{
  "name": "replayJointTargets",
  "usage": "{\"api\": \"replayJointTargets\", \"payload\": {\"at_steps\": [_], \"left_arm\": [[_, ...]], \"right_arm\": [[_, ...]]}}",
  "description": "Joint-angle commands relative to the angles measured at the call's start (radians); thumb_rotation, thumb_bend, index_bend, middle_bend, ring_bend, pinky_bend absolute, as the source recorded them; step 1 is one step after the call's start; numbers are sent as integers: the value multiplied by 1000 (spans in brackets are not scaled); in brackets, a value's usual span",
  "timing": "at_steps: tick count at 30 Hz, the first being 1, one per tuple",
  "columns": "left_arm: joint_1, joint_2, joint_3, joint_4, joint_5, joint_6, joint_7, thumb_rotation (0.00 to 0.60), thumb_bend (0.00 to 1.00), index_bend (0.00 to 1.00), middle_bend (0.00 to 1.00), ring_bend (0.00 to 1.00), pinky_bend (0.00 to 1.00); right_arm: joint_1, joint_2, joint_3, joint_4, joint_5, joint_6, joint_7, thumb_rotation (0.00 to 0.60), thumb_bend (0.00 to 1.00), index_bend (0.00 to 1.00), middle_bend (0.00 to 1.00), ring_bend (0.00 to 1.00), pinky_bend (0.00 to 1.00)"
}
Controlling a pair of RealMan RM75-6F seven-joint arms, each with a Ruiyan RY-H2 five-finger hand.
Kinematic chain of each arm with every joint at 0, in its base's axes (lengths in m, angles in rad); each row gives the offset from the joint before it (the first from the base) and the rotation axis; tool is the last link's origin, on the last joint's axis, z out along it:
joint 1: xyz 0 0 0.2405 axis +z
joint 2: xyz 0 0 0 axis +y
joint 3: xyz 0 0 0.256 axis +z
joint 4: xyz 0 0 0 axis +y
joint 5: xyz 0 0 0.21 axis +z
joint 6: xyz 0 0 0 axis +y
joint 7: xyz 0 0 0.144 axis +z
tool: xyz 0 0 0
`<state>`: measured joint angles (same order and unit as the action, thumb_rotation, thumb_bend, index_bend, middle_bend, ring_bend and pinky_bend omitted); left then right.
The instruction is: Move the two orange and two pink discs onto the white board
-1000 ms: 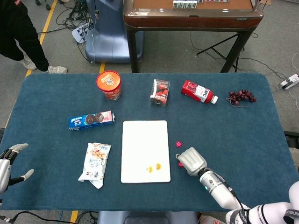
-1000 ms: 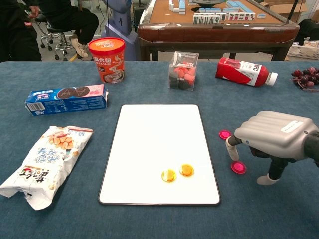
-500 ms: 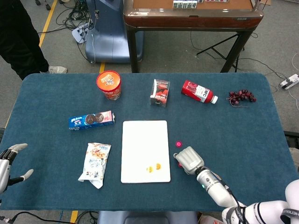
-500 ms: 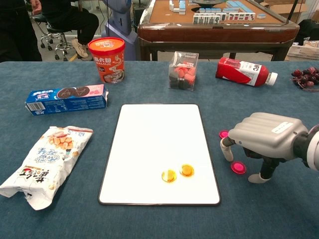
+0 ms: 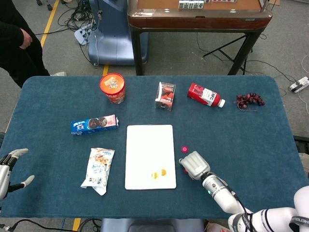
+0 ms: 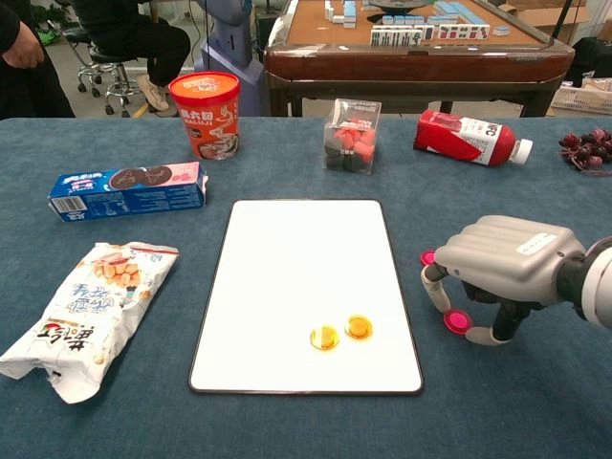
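Chest view, left to right: two orange discs (image 6: 341, 332) sit side by side on the white board (image 6: 296, 258) near its lower right corner, then the right hand (image 6: 502, 263) arches over the cloth just right of the board. Its fingers curl down around one pink disc (image 6: 456, 321) with a fingertip close beside it, firm grip unclear; the other pink disc (image 6: 427, 257) peeks out behind the hand. Head view: left hand (image 5: 8, 166) at the table's far left edge, fingers spread, holding nothing.
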<state>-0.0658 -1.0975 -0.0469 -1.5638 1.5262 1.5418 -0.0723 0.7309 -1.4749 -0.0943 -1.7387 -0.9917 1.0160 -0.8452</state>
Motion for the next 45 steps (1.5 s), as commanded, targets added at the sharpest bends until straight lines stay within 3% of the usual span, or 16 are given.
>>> {"api": "replayJointTargets", "payload": {"at_steps": [1,13,22,30,38,45], "left_arm": [[0,0,0,0,0,0,0,600,67,280,263,309,534],[-2,-2,1,-1,1,-4,6,600,67,280,263,308,534],[-1,-2,1,0,1,-2,7,600,67,280,263,309,534],[1,2,-3,2,-4,2,-9,600,67,280,263,309,534],[3,5,-3,1,-3,6,-14,600,67,281,263,309,534],[5,9,-6,3,-7,9,-27,600,67,281,263,308,534]], "right_arm": [[-2,2,0,0,-2,1,2,600,277,505,1000,1000,1000],[-2,14,20,-19,-20,7,16,600,278,520,1000,1000,1000],[63,-29,117,-11,65,5,-45,600,277,520,1000,1000,1000],[134,-111,181,84,152,-22,-71,600,278,523,1000,1000,1000],[186,-199,219,208,157,-55,-33,600,262,523,1000,1000,1000],[211,-246,229,277,157,-67,-14,600,177,492,1000,1000,1000]]}}
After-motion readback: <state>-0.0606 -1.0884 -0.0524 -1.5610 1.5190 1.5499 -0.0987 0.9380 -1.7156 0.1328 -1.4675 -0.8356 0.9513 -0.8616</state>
